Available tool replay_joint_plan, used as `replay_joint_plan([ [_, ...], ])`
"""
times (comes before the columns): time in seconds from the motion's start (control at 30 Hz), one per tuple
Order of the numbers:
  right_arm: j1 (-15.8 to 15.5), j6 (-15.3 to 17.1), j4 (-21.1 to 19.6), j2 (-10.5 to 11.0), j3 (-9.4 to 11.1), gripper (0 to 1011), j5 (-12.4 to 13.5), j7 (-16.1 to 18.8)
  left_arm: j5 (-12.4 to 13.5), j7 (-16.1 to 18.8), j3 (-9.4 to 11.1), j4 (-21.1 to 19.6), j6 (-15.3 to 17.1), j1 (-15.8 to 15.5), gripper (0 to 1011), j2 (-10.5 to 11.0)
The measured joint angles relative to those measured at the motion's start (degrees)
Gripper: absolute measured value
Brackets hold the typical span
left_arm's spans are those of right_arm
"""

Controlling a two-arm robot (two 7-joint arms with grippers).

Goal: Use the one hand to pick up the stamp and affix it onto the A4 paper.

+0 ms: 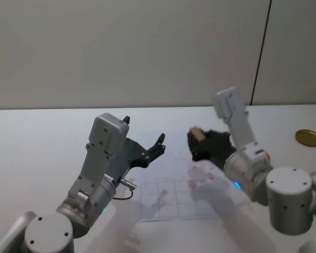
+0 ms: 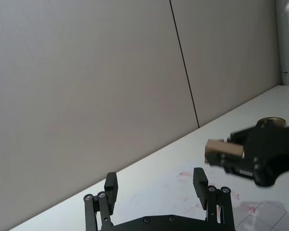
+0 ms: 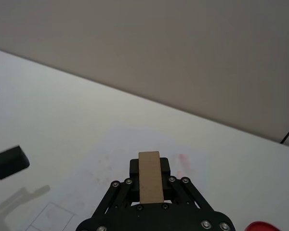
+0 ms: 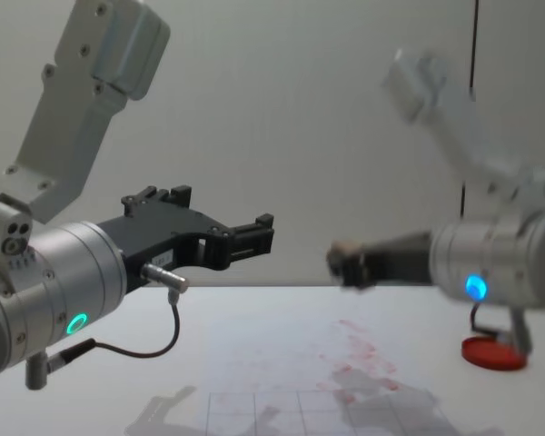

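Observation:
My right gripper (image 1: 196,141) hangs in the air above the far part of the A4 paper (image 1: 171,203) and is shut on the stamp (image 1: 196,134), a small tan wooden block. In the right wrist view the stamp (image 3: 150,176) stands out between the black fingers, above the white sheet (image 3: 111,154). From the side, the stamp (image 4: 341,248) is well above the paper (image 4: 282,363), which bears reddish smudges and a faint grid. My left gripper (image 1: 144,130) hovers open over the sheet's left part, holding nothing, its fingers (image 2: 200,180) spread wide.
A flat red disc (image 4: 495,352) lies on the table to the right of the paper, and a round gold disc (image 1: 308,137) lies at the far right. The white table runs back to a plain wall.

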Motion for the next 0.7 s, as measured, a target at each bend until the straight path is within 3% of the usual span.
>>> replay_joint_plan([
  [0.33, -1.15, 0.53, -6.19, 2.26, 2.79, 219, 1.53, -4.28, 0.0, 0.0, 0.0, 0.0, 0.0, 0.0, 993, 0.0],
  [0.7, -2.4, 2.49, -5.68, 4.7, 5.76, 219, 3.36, -7.48, 0.0, 0.0, 0.0, 0.0, 0.0, 0.0, 993, 0.0],
])
